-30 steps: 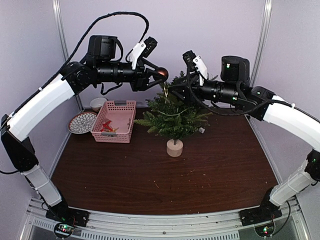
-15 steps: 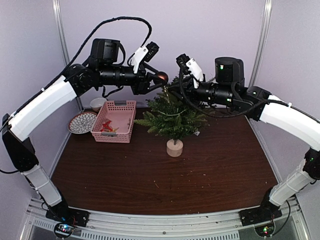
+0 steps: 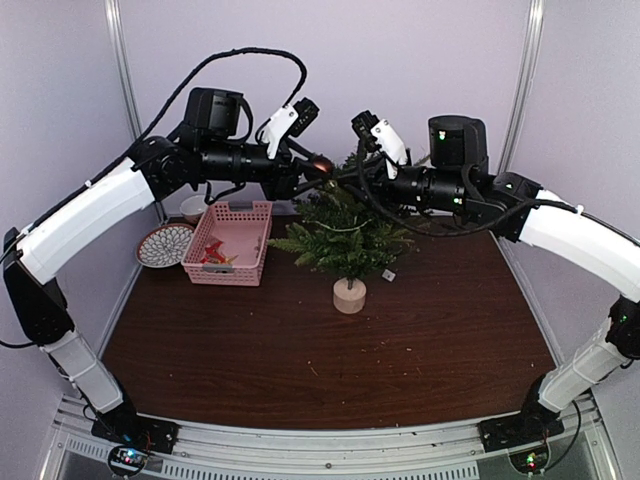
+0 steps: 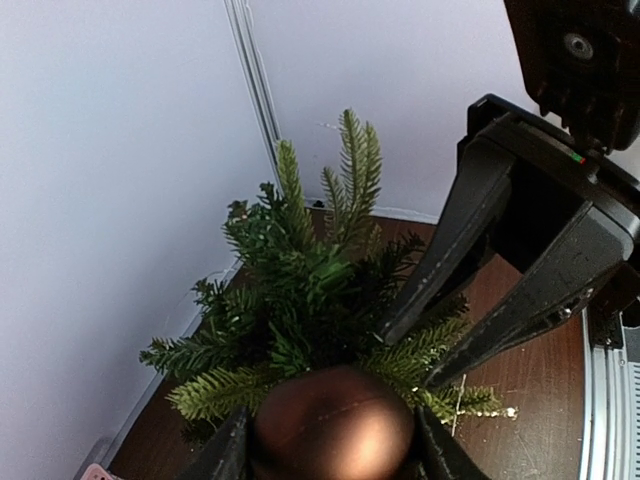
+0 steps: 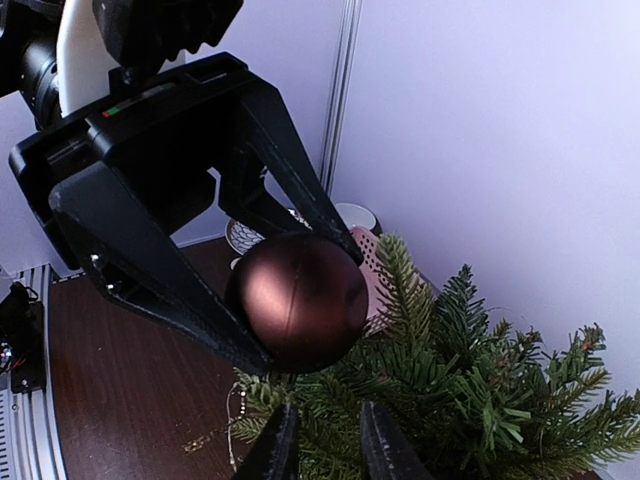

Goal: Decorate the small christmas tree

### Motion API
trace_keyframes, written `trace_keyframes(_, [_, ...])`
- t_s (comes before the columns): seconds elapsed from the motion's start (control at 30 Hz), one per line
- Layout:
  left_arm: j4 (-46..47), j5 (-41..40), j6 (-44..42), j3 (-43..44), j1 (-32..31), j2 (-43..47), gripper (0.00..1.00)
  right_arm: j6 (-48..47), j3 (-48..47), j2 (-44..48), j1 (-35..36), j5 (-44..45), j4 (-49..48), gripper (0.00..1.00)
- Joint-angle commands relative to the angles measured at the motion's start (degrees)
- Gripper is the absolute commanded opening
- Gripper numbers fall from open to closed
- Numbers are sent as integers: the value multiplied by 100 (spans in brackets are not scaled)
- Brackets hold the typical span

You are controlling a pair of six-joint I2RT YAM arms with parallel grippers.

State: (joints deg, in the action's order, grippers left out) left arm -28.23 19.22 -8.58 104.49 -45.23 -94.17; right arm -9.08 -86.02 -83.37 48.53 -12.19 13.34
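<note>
– The small christmas tree (image 3: 345,238): where is it?
– Standing on its stump (image 3: 349,295), mid table (image 3: 250,350).
– And up high?
– At its top the left gripper (image 3: 318,166) squeezes a shiny brown ball (image 5: 297,300). Beside it the right gripper (image 5: 326,425) has its fingers (image 5: 280,445) almost together among needles; whether they pinch a twig cannot be told.

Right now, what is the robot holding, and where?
The left gripper pinches a brown ball by its round sides. Whether the right gripper grips the small christmas tree cannot be told.
</note>
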Motion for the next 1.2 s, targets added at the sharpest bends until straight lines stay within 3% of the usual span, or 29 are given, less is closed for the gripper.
trace_keyframes(0.0, [442, 4, -49, -137, -23, 287, 38, -52, -164, 21, 51, 76, 36, 25])
trace_keyframes(0.63, [1061, -69, -117, -1195, -27, 745, 50, -108, -118, 119, 51, 206, 25, 25])
trace_keyframes(0.9, [1094, -244, -58, -1229, -25, 799, 68, -109, -108, 133, 51, 211, 26, 25])
trace_keyframes(1.17, [1060, -612, 67, -1465, -21, 1048, 72, -127, -27, 260, 51, 250, -9, 25])
